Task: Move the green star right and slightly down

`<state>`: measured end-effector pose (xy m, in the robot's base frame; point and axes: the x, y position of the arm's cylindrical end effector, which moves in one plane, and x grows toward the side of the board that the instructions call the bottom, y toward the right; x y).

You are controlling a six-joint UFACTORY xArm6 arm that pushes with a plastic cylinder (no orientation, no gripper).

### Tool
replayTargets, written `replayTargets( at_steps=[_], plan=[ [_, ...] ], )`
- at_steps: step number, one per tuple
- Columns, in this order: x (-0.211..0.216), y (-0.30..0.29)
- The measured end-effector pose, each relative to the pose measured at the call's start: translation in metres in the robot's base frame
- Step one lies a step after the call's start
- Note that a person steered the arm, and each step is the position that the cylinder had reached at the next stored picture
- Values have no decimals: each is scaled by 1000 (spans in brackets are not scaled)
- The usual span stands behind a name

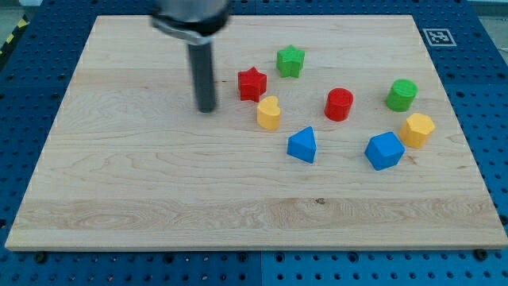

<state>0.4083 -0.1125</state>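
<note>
Camera view, listed from biggest to smallest:
- wooden board (pixel 143 183) on a blue pegboard table (pixel 32 56).
- dark rod; my tip (pixel 206 110) rests on the board, holding nothing, left of the red star (pixel 252 83) and apart from it.
- blue blocks (pixel 384 151) and (pixel 302 145) sit lower right.
- green star (pixel 290 61) lies near the view's top, just right of the red star, untouched.
</note>
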Motion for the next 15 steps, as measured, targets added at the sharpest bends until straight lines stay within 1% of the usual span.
replayTargets(
  at_steps=[1, 2, 5, 6, 8, 9, 11, 13, 14, 15],
  plan=[
    [-59, -50],
    [-119, -37],
    [-124, 65],
    [-120, 89],
    [-97, 116],
    [-97, 137],
    [-97, 156],
    [-75, 162],
    [-76, 165],
    [-107, 162]
  ],
)
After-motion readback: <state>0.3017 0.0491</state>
